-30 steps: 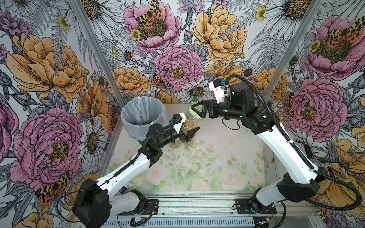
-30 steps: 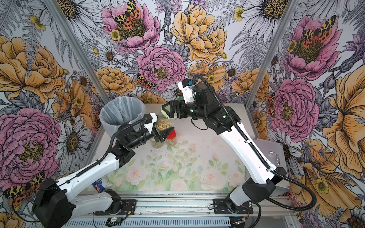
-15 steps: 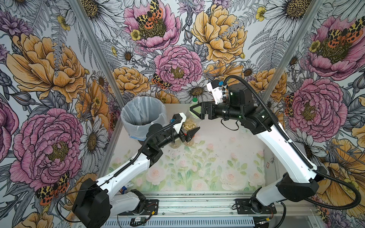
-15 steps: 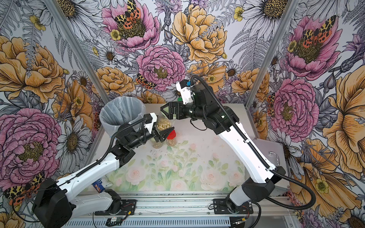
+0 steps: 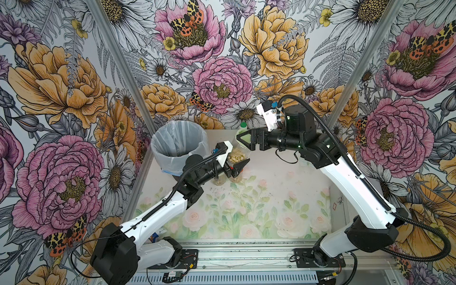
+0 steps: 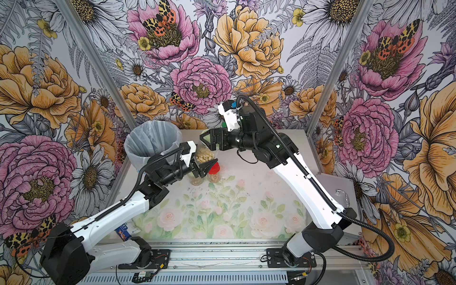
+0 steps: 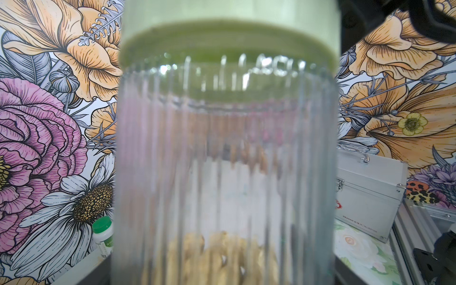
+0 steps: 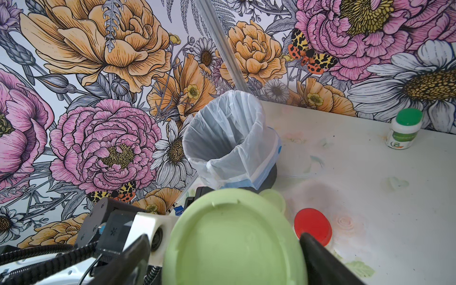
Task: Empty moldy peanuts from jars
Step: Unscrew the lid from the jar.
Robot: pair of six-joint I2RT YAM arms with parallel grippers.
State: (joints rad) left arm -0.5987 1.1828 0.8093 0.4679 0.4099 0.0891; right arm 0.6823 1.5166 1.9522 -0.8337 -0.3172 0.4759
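Off the tabletop's (image 5: 246, 217) edge at 3 o'clock sits a metal case (image 7: 367, 192). A little farther in, toward 11 o'clock on the flower-printed surface, two of the jars stand side by side with peanuts inside: a red-lidded jar (image 6: 214, 168) and, at its 9 o'clock, a second jar (image 6: 196, 181).

Above and just behind them, my left end effector (image 5: 237, 164) is clamped on the ribbed jar (image 7: 222, 172), holding it lid uppermost and clear of the tabletop. The moldy peanuts (image 5: 235, 156) lie heaped in its lower part, and its pale green lid (image 8: 234, 241) is on.

My right end effector (image 5: 243, 140) reaches in from 3 o'clock at lid height, jaws spread wide astride that lid. From the right wrist camera, one finger (image 8: 318, 256) lies against the rim, while a gap shows beside the other.

Farther back, at 10 o'clock, a bin lined with a white bag (image 5: 179, 140) stands in the corner, near the held jar. At 12 o'clock, against the far wall, stands a small white bottle with a green cap (image 8: 406, 128).
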